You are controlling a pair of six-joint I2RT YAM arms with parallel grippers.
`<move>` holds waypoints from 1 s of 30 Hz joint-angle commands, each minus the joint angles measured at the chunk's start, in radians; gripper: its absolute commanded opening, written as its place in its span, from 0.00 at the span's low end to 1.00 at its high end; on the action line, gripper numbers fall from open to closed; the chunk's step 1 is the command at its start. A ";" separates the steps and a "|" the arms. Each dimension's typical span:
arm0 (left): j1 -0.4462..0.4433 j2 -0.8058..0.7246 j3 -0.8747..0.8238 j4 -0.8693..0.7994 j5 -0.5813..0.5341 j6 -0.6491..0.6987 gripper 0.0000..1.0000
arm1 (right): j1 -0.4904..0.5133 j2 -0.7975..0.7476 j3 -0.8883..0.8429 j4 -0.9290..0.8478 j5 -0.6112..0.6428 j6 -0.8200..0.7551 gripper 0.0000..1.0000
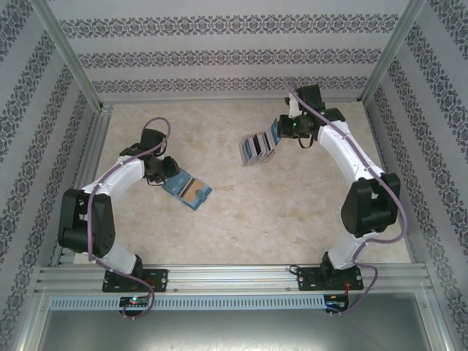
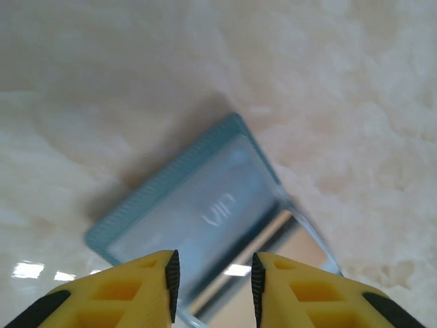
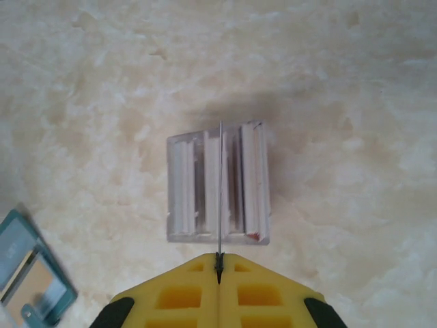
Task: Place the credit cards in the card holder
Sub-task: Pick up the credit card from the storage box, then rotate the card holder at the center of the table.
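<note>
The teal card holder (image 1: 189,190) lies open and flat on the table at the left, a tan card showing in its pocket. My left gripper (image 1: 167,174) is at its far-left edge. In the left wrist view the fingers stand part open (image 2: 213,273) just above the card holder (image 2: 198,205), gripping nothing. My right gripper (image 1: 287,130) is shut on one thin credit card (image 3: 220,178), seen edge-on and held upright over a clear slotted rack (image 3: 181,184). Several more credit cards (image 1: 252,148) stand on edge in that rack. The card holder (image 3: 27,277) also appears at the lower left of the right wrist view.
The table is pale marble-patterned, boxed in by patterned walls and metal posts (image 1: 69,55). A metal rail (image 1: 234,278) runs along the near edge by the arm bases. Bare tabletop (image 1: 285,212) lies between the rack and the card holder.
</note>
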 commanded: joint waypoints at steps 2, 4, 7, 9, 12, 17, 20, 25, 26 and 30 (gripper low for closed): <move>0.064 0.045 -0.010 -0.030 -0.035 0.037 0.36 | 0.066 -0.089 -0.077 0.031 -0.061 0.028 0.07; 0.083 0.077 -0.004 -0.011 -0.021 0.042 0.36 | 0.089 -0.126 -0.135 0.090 -0.140 0.075 0.07; 0.101 0.127 0.012 0.009 0.015 0.054 0.36 | 0.117 -0.161 -0.215 0.189 -0.243 0.154 0.07; 0.104 0.152 0.017 0.015 0.026 0.062 0.36 | 0.132 -0.170 -0.263 0.254 -0.300 0.207 0.07; 0.107 0.173 0.011 0.023 0.045 0.063 0.35 | 0.173 -0.177 -0.337 0.360 -0.351 0.282 0.07; 0.107 0.173 -0.045 0.065 0.107 0.060 0.35 | 0.240 -0.147 -0.379 0.390 -0.324 0.286 0.07; 0.108 0.151 -0.084 0.079 0.147 0.049 0.33 | 0.262 -0.130 -0.401 0.429 -0.319 0.312 0.07; 0.107 0.060 -0.195 0.120 0.220 0.001 0.32 | 0.336 -0.078 -0.398 0.463 -0.257 0.335 0.08; 0.106 0.040 -0.217 0.126 0.231 -0.009 0.31 | 0.351 -0.064 -0.399 0.478 -0.247 0.344 0.08; 0.095 -0.039 -0.312 0.172 0.286 -0.058 0.31 | 0.419 0.015 -0.402 0.590 -0.235 0.413 0.08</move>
